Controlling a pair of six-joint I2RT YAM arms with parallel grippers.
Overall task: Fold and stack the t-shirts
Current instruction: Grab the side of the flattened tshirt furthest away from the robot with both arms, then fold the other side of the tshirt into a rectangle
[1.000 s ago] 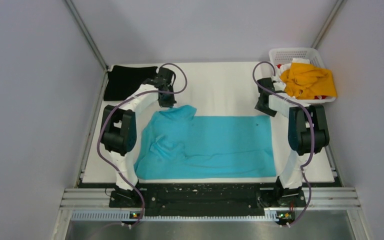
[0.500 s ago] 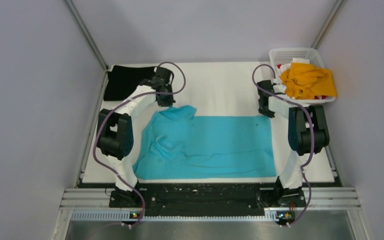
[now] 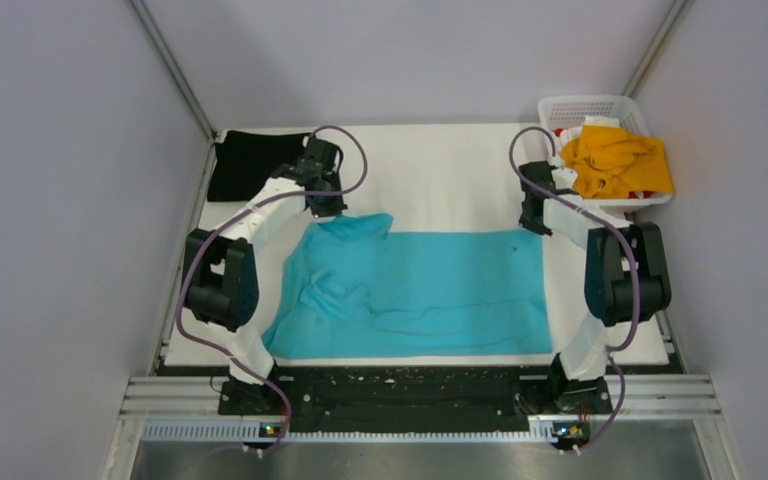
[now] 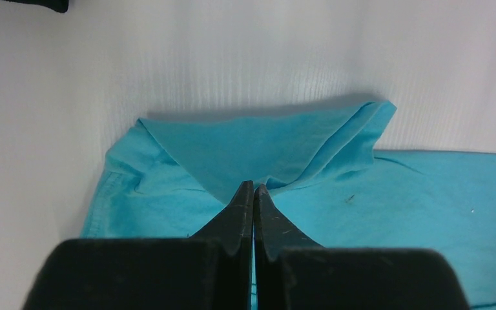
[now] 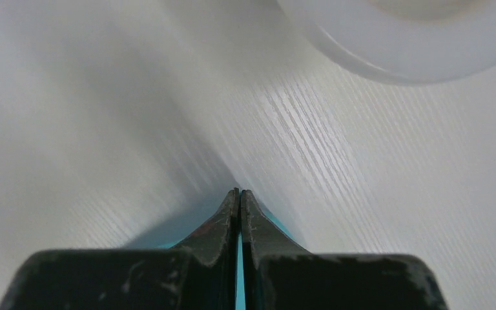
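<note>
The turquoise-blue t-shirt [image 3: 430, 290] lies spread across the white table [image 3: 440, 165], bunched and wrinkled at its left side. My left gripper [image 3: 326, 206] is shut on a raised fold at the shirt's far-left edge; in the left wrist view the cloth [image 4: 265, 139] peaks into the closed tips [image 4: 253, 188]. My right gripper [image 3: 535, 226] is shut on the shirt's far-right corner, where turquoise [image 5: 239, 290] shows between its closed fingers [image 5: 239, 192]. The black t-shirt [image 3: 247, 162] lies flat at the far left. The orange-yellow t-shirt [image 3: 615, 160] is piled in the basket.
A white lattice basket [image 3: 582, 106] stands at the table's far right corner, close behind my right gripper; its rim [image 5: 400, 45] is blurred in the right wrist view. A corner of the black t-shirt [image 4: 35, 5] shows in the left wrist view. Grey walls enclose the table.
My right gripper has gone from open to shut on the turquoise shirt's far-right corner. The left arm has shifted slightly left, still holding its fold.
</note>
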